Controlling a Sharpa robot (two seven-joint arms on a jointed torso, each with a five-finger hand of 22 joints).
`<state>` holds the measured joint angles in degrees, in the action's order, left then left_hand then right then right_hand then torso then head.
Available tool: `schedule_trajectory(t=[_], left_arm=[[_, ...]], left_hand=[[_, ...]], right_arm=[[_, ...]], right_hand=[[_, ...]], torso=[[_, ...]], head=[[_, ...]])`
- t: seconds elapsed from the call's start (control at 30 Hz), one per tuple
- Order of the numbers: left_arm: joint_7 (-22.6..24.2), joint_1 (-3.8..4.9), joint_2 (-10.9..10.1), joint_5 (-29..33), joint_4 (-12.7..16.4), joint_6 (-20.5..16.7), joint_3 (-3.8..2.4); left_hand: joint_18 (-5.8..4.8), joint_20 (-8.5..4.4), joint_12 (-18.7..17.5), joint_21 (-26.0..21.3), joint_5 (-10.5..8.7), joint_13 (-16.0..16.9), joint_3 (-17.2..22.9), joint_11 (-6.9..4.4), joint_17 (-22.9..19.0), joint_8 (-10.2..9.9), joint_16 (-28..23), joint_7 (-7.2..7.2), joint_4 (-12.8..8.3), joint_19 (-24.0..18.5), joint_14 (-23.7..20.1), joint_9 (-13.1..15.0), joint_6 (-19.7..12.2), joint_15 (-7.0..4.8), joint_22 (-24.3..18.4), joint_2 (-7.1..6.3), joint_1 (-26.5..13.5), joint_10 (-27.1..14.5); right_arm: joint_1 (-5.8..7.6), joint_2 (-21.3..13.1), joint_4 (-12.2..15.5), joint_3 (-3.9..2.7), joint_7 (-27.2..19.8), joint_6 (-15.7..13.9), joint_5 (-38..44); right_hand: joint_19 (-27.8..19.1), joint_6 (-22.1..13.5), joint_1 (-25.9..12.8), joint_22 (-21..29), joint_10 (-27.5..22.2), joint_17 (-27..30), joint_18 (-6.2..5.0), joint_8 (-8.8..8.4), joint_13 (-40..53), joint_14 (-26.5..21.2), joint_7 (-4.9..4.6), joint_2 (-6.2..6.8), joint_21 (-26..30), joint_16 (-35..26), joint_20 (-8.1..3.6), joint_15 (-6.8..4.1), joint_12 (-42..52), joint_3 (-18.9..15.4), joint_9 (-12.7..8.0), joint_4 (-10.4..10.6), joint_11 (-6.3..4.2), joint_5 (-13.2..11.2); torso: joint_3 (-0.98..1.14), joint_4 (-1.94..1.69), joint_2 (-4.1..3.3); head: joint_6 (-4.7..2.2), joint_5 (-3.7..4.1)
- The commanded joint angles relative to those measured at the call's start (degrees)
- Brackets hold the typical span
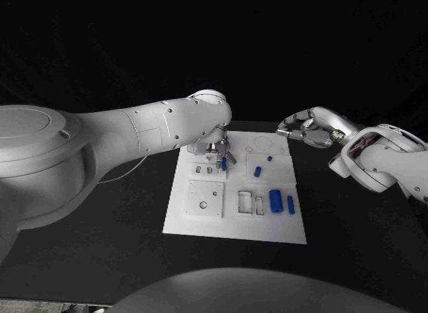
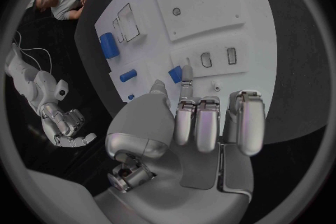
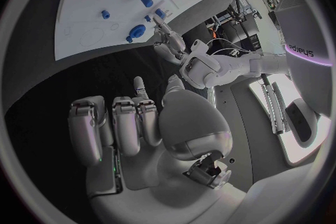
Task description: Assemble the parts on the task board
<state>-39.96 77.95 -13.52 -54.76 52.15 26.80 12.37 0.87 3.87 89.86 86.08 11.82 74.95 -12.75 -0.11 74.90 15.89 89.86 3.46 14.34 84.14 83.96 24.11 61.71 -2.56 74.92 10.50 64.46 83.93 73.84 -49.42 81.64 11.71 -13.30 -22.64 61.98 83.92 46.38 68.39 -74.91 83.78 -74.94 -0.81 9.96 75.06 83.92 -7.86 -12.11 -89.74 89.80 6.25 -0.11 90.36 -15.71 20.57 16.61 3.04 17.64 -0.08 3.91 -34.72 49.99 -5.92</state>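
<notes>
**Left hand reaches for a blue part over the board**

The left hand [image 2: 185, 123] reaches for a small blue part [image 2: 175, 74] with fingers [image 2: 187, 75] and thumb, over the white board [image 1: 235, 215] beside two small slots. The right hand [image 1: 311, 127], fingers curled in on nothing, hovers past the board's far corner above the counter [image 1: 101, 228].

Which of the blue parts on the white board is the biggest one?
The thick blue cylinder lying near the white task board's right front corner. It is plainly fatter than the slim blue piece beside it and the small blue piece further back.
</notes>
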Motion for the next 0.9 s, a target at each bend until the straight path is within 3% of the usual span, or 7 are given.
schedule_trajectory(t=[0.03, 0.33, 0.6, 0.9], left_arm=[[-6.49, -0.13, 0.26, 0.14, -0.2, 1.22, -0.03], [-6.45, -0.42, 0.38, 0.13, -0.47, 1.47, -0.03], [-6.29, -0.53, 0.28, 0.12, -0.45, 1.42, -0.03], [-6.3, -0.58, 0.19, 0.13, -0.43, 1.39, -0.03]], left_hand=[[0.9, -0.16, 0.14, -0.11, 0.22, 15.05, 0.44, -0.25, 15.1, -0.25, 0.14, -0.05, 0.01, -0.05, 6.04, 0.1, -0.27, -0.38, 9.64, 0.03, 0.52, 6.07], [0.91, -0.23, 0.14, -0.18, 0.33, 15.05, 1.52, -0.32, 15.1, -0.6, 0.14, -0.07, -0.8, -0.07, 6.04, 0.57, -0.35, -0.43, 9.64, -0.08, 1.32, 6.07], [0.94, -0.29, 0.14, -0.34, 3.01, 15.05, 3.62, -0.35, 15.1, -1.31, 0.14, -0.14, -2.25, -0.15, 6.04, 1.27, -0.54, -0.48, 9.62, -0.54, 2.57, 6.07], [0.95, -0.31, 0.14, -0.39, 3.36, 15.05, 4.38, -0.37, 15.1, -1.53, 0.14, -0.17, -2.71, -0.17, 6.04, 1.48, -0.54, -0.5, 9.63, -0.77, 2.92, 6.07]], right_arm=[[-0.03, 0.06, 0.12, 0.01, -0.06, 0.83, 0.62], [-0.03, 0.07, 0.05, 0.01, -0.04, 0.9, 0.62], [-0.03, 0.07, -0.02, 0.01, -0.03, 0.86, 0.63], [-0.04, 0.09, -0.11, 0.02, 0.06, 0.86, 0.63]], right_hand=[[5.47, 0.46, -0.07, -14.8, 6.22, -15.06, 0.59, 0.33, 14.94, 6.08, 0.01, -0.43, 0.37, 0.2, 0.27, 0.22, -0.36, -0.22, -0.05, -0.02, 0.14, -0.18], [5.39, 0.51, 0.0, -14.77, 6.22, -15.06, 0.56, 0.36, 14.94, 6.08, 0.02, -0.43, 0.44, 0.2, 0.27, 0.23, -0.36, -0.21, -0.05, -0.08, 0.14, -0.13], [5.35, 0.56, 0.11, -14.75, 6.22, -15.06, 0.55, 0.38, 14.94, 6.08, 0.02, -0.42, 0.49, 0.2, 0.27, 0.23, -0.36, -0.22, -0.05, -0.14, 0.15, -0.08], [5.29, 0.59, 0.17, -14.73, 6.22, -15.06, 0.53, 0.39, 14.94, 6.08, 0.02, -0.41, 0.55, 0.2, 0.27, 0.23, -0.36, -0.22, -0.06, -0.17, 0.15, -0.05]], torso=[[-0.03, 0.02, -0.03], [0.03, 0.01, 0.0], [0.0, -0.04, 0.04], [0.0, -0.1, 0.02]], head=[[0.01, 0.11], [0.01, 0.12], [0.01, 0.27], [0.01, 0.38]])
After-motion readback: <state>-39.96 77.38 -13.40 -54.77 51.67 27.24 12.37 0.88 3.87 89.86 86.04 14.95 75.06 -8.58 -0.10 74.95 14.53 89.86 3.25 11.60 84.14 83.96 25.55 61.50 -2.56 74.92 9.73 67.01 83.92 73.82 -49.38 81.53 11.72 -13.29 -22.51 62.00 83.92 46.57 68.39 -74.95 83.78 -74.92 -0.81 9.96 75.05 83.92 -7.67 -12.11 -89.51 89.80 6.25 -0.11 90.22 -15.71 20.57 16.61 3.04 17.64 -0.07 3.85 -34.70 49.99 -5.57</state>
